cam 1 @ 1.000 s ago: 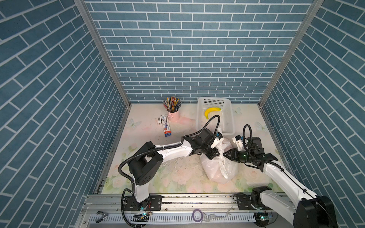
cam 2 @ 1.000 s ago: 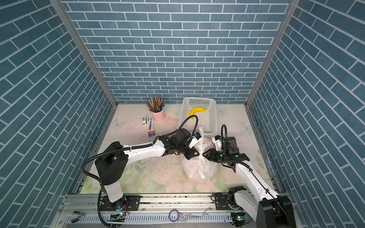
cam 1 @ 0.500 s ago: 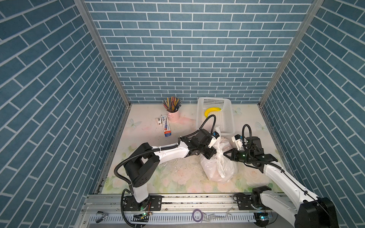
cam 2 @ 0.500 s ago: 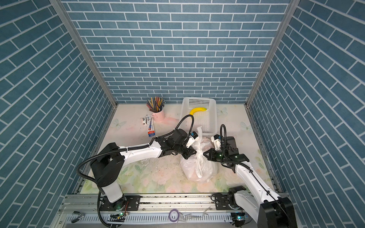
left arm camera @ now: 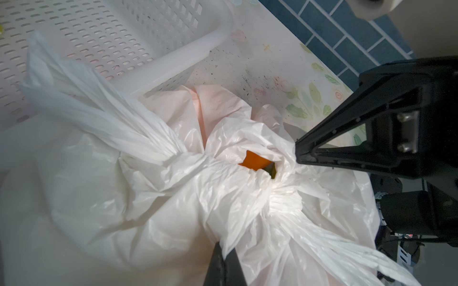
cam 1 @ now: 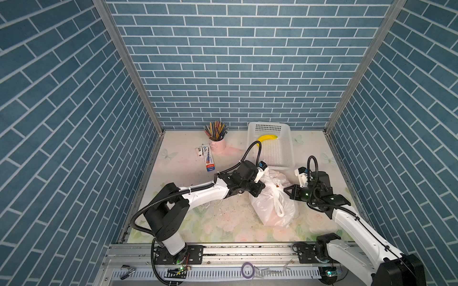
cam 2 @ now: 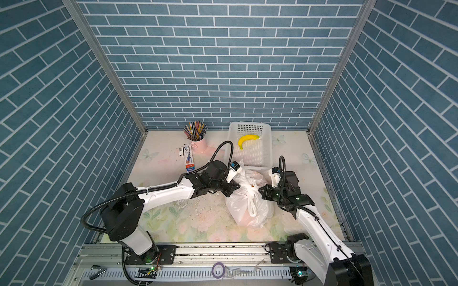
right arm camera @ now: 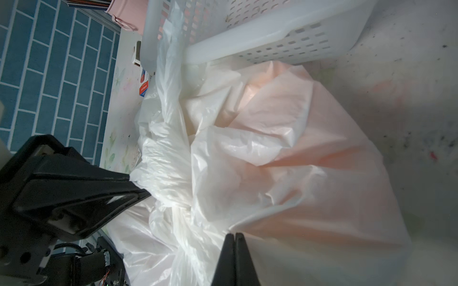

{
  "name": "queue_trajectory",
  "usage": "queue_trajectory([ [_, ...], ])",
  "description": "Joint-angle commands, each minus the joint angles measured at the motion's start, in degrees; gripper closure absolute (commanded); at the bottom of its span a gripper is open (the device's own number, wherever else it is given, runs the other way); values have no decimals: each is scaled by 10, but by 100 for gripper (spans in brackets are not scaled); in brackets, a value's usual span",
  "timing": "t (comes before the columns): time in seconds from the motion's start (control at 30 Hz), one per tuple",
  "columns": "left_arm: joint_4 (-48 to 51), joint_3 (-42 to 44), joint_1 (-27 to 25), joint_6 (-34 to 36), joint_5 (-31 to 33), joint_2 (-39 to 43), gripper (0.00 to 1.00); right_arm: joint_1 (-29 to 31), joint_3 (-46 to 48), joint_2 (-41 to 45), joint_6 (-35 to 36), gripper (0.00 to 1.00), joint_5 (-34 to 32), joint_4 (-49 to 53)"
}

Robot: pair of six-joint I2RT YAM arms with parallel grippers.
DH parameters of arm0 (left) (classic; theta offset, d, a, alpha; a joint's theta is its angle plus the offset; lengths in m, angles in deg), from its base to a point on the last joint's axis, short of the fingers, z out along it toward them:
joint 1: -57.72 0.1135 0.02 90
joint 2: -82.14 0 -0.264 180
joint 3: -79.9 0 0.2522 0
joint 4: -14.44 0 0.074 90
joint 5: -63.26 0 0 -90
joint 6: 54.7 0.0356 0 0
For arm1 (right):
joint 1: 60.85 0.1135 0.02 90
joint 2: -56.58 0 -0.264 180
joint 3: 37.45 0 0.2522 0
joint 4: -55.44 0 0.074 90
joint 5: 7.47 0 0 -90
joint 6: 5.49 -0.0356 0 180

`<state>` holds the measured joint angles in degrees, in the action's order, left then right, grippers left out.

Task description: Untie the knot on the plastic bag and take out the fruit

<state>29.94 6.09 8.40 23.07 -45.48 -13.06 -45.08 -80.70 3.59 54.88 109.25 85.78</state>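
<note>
A floral tabletop (cam 1: 210,222) is enclosed by blue brick walls (cam 1: 235,74). Nearest, the plastic bag (cam 1: 272,210) is laid right of centre. The left gripper (left arm camera: 223,252) is closed on a fold of it; the right gripper (right arm camera: 234,237) is pinched shut on its rim. The knot (left arm camera: 195,159) is bunched on top, beside a gap where an orange fruit (left arm camera: 255,161) is exposed. Behind, a white basket (cam 1: 289,146) is set.

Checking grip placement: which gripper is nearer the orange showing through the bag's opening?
Right. The right gripper pinches the bag right beside the orange; the left gripper pinches it farther off, across bunched plastic.
</note>
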Motion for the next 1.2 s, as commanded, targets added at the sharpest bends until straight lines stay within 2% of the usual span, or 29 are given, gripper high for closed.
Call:
queue_trajectory([
  [0.0, 15, 16, 16, -7, 42, 21, 100, -3, 4, 13, -19, 100, -87, 41],
  [0.13, 22, 27, 30, -15, 62, 34, 100, -6, 10, 25, -21, 100, -118, 50],
  [0.23, 15, 38, 41, -26, 67, 43, 100, -9, 14, 30, -24, 100, -118, 49],
  [0.33, -3, 43, 41, -24, 45, 53, 100, -9, 11, 33, -22, 100, -98, 40],
  [0.47, -17, 43, 42, -16, 31, 66, 74, -9, 3, 48, -8, 100, -53, 16],
  [0.63, -14, 20, 42, 13, 40, 76, 58, -9, -16, 70, -20, 67, -62, 2],
  [0.73, 9, -16, 41, 30, 46, 62, 55, -9, -30, 66, -17, 56, -76, 4],
  [0.9, 49, -73, 38, 52, 50, 27, 50, -9, -45, 31, -8, 49, -36, -19],
  [1.17, 117, -151, 18, 96, 62, -32, 31, -8, -76, -59, 11, 47, 21, -20],
])
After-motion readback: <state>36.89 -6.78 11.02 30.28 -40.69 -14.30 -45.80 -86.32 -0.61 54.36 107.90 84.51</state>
